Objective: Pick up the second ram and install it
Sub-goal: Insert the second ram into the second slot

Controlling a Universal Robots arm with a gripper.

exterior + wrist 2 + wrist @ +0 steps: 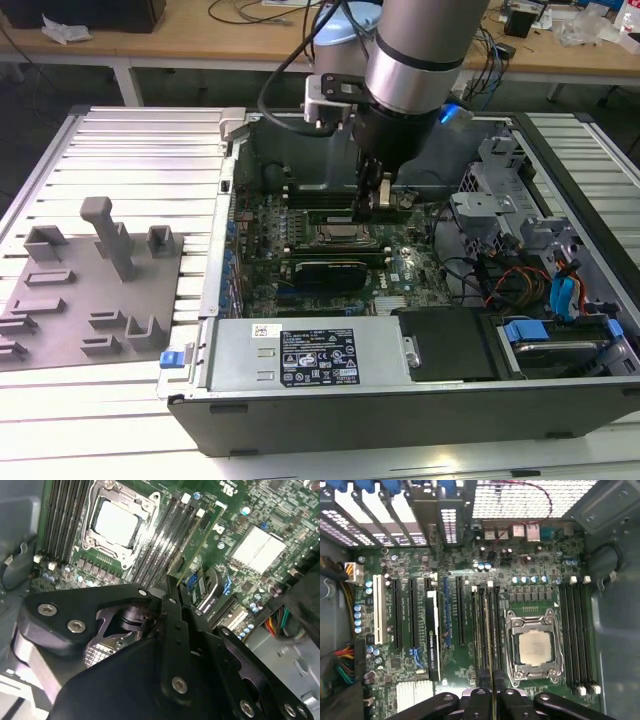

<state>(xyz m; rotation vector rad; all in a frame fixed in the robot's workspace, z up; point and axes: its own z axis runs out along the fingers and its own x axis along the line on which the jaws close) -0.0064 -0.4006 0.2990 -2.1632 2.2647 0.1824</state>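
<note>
1. The robot arm reaches down into an open computer case (400, 410). The big arm hides much of the gripper (375, 200) in the exterior view.
2. The gripper (493, 696) is squeezed tight on the second ram (492, 677). One black finger (479, 702) sits on each side of the stick.
3. In both wrist views the second ram (200, 542) is seen from its thin edge, so it looks like a skinny green line. Its chips are hidden.
4. The stick is held upright over the long black slots (482, 630), just beside the shiny chip socket (535, 647).
5. The stick's lower edge is hidden, so I cannot tell if it is pushed into a slot or just above it.
6. In the first wrist view the fingers are cut off by the picture's edge.
7. A black card (433, 635) stands in the green motherboard (520, 565), apart from the stick.
8. A grey tray (90, 290) with little holders lies outside the case, on the exterior view's left.
</note>
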